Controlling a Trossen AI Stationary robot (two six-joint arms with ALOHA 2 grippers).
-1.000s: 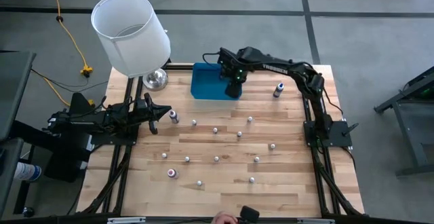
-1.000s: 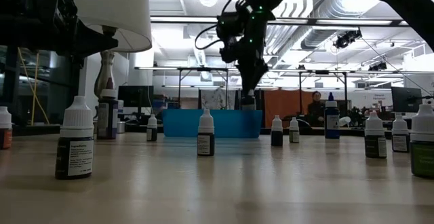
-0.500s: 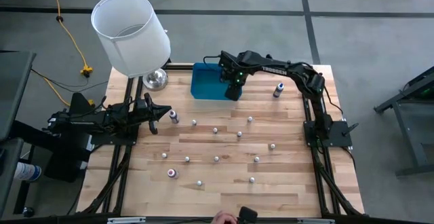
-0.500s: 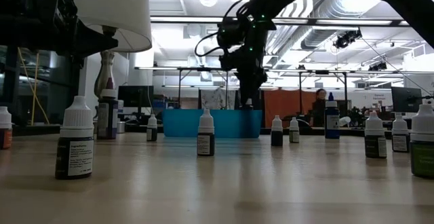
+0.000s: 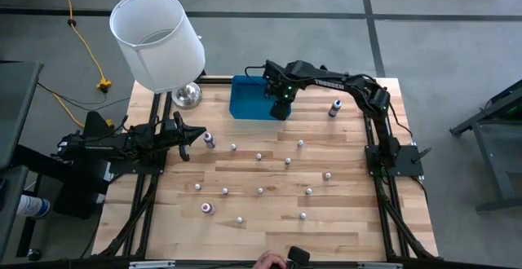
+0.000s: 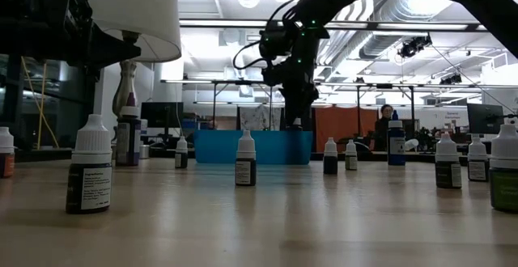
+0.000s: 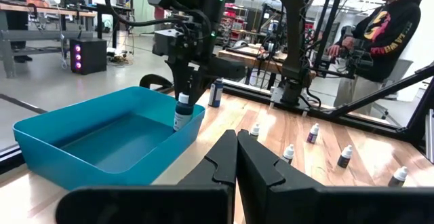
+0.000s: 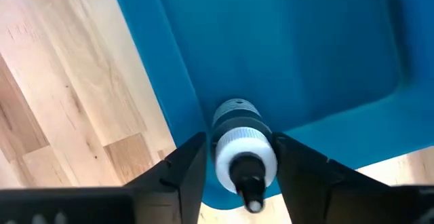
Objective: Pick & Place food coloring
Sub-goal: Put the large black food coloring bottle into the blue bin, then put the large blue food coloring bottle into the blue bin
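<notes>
Food coloring bottles [image 5: 259,156] stand scattered upright across my wooden desk [image 5: 351,212], most with white caps, one dark bottle [image 5: 209,140] near the left arm and a blue-capped one [image 5: 334,107] alone toward the far right corner. One more bottle [image 7: 182,110] sits between the fingers of my right end effector [image 5: 280,110], just inside the near wall of the blue tray [image 5: 245,106]. From the right wrist camera I see that bottle's white cap and dropper tip [image 8: 245,161] centred between the two dark fingers [image 8: 182,170], with slim gaps on either side, so the fingers look spread slightly off the cap; I can't confirm whether they touch it lower down. The tray floor around it is bare blue.

My left end effector [image 7: 237,159] waits at the desk's left edge, fingers pressed together, pointing toward the tray. A white lampshade [image 5: 157,41] over a shiny metal base [image 5: 186,95] stands at the far left corner. A person in a dark hoodie [image 7: 384,37] stands beyond the desk.
</notes>
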